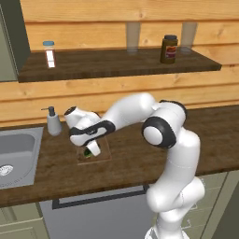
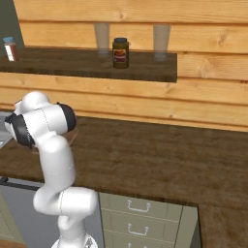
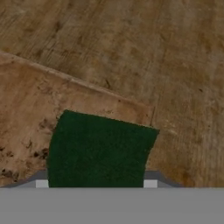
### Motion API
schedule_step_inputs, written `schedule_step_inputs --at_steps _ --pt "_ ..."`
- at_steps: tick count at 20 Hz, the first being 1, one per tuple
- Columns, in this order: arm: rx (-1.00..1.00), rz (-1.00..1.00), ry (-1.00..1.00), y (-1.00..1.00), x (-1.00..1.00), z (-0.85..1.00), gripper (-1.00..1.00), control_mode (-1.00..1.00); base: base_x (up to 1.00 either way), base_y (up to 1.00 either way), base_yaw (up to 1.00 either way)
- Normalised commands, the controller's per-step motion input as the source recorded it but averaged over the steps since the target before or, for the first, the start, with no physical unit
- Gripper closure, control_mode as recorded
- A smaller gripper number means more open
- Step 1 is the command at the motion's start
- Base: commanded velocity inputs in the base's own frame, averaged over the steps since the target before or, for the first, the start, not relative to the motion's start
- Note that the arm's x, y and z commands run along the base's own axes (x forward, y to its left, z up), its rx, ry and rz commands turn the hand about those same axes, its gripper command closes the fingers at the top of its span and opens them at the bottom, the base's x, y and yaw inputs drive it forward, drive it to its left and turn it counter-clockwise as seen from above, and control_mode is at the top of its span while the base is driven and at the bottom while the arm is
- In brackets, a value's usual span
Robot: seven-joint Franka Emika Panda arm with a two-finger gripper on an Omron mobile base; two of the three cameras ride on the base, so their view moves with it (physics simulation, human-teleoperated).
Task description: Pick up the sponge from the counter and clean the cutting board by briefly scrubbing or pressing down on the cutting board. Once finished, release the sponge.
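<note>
Hanging low over the board [image 1: 103, 150], the gripper [image 1: 90, 150] sits with the sponge [image 1: 87, 151] at its tip; in the left base view only a dab of green shows under the white hand. Taking the board as the landmark and going left to right: the sink [image 1: 18, 154] lies well to its left, the soap bottle [image 1: 53, 121] stands behind its left corner, and bare counter [image 1: 210, 140] runs off to its right.

In the hand view the sponge's dark green top [image 3: 100, 148] lies on or just above the stained board surface [image 3: 26, 109], close by the pale edge line, with counter grain beyond. The fingertips show at the bottom of that view, one against each side of the sponge, so the jaws look clamped on it.

The sponge looks light and soft, likely to squash under a pinch and spring back. I judge the best hold is across its short sides, mid-length, firm enough that it will not twist while pressed flat on the stiff, thin board.
</note>
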Motion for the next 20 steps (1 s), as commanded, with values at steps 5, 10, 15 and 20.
schedule_step_inputs --at_steps 5,10,15,20 --pt "-0.01 0.0 -0.18 0.04 0.0 -0.08 1.0 -1.0 0.0 0.0 0.0" --pt "-0.01 0.0 -0.09 0.15 0.0 0.0 1.0 -1.0 0.0 0.0 0.0" --pt "0.0 0.0 0.01 0.2 0.0 0.0 1.0 -1.0 0.0 0.0 0.0" --pt "0.0 0.0 0.07 0.27 0.05 0.0 1.0 -1.0 0.0 0.0 0.0"
